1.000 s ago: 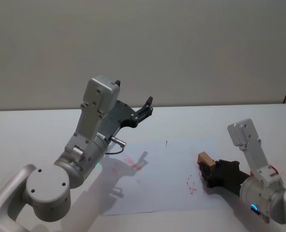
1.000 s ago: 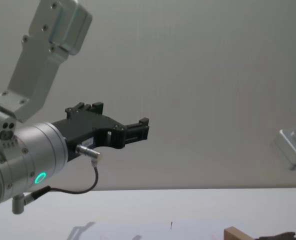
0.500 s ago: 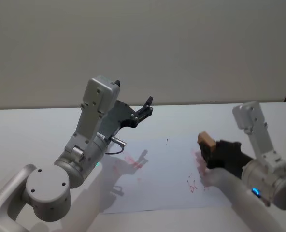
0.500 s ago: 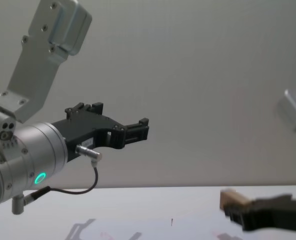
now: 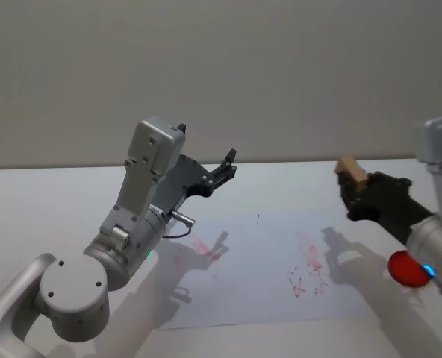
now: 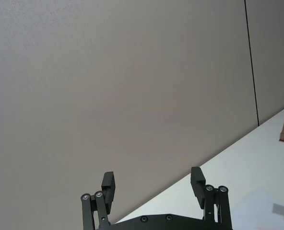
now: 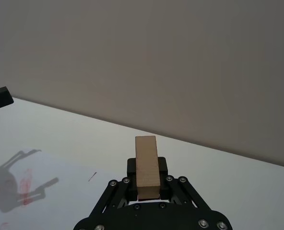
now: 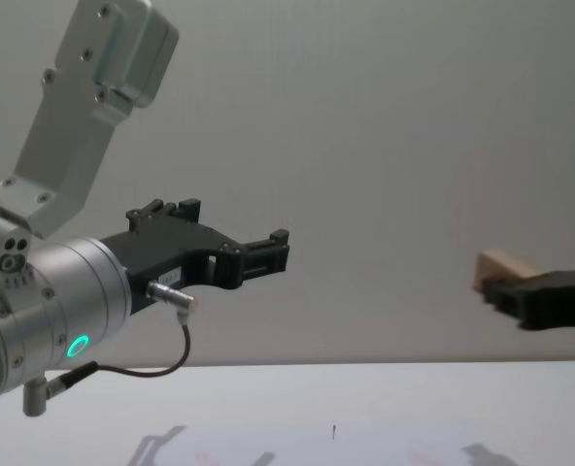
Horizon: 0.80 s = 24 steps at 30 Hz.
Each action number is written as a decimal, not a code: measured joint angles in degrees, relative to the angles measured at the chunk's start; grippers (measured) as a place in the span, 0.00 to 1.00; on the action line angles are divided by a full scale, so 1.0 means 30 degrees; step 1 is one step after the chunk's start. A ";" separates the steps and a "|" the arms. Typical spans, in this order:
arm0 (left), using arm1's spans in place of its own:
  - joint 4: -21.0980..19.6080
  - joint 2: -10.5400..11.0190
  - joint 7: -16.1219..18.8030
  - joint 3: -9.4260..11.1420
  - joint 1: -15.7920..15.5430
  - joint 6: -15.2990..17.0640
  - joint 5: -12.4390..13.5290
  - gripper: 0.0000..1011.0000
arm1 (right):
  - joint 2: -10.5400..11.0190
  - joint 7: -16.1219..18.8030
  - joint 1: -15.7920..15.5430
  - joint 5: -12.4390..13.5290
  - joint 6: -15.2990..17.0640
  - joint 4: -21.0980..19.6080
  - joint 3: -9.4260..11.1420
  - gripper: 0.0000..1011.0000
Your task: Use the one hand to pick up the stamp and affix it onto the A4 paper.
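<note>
The right gripper (image 5: 352, 188), matte black with blocky fingers, is clamped narrowly on the stamp (image 5: 351, 170), a small rectangular block of pale, smooth wood that juts out beyond the fingertips. In the chest view the block hangs well above the table (image 5: 57, 194), and in the head view it sits over the table's far right part, apart from the A4 paper (image 5: 258, 276). That thin, flat white sheet lies on the matte grey-white tabletop towards its near edge, with smudgy red marks (image 5: 307, 270) near the sheet's right edge and more towards its left edge. The left gripper (image 5: 225, 165), black and joined to a silver cylinder with a green light, is raised over the table's left part, its two slim fingers (image 6: 108, 184) spread wide with nothing between them
</note>
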 joint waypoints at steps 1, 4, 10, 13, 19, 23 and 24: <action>-0.0001 0.0000 0.0000 0.0001 0.0000 0.0000 0.0000 0.99 | 0.0098 -0.0161 -0.0187 0.0100 0.0013 -0.0248 0.0088 0.21; 0.0000 0.0000 0.0000 0.0001 -0.0001 0.0000 0.0000 0.99 | 0.0386 -0.0813 -0.0821 0.0515 0.0099 -0.0931 0.0354 0.22; 0.0000 0.0000 0.0000 0.0001 0.0000 0.0001 0.0000 0.99 | 0.1004 -0.2118 -0.2431 0.1461 0.0368 -0.2084 0.0920 0.22; -0.0001 0.0000 0.0000 0.0001 0.0000 0.0000 0.0000 0.99 | 0.1283 -0.2667 -0.3168 0.1917 0.0518 -0.2495 0.1183 0.22; 0.0000 0.0000 0.0000 0.0001 0.0000 0.0000 0.0000 0.99 | 0.1774 -0.3484 -0.4516 0.2652 0.0841 -0.2911 0.1664 0.21; 0.0000 0.0000 0.0000 0.0001 0.0000 0.0001 0.0000 0.99 | 0.2062 -0.3808 -0.5069 0.2943 0.1076 -0.2957 0.1941 0.22; 0.0000 0.0000 0.0000 0.0001 0.0000 0.0001 0.0001 0.99 | 0.2091 -0.3834 -0.5102 0.2958 0.1107 -0.2955 0.1968 0.22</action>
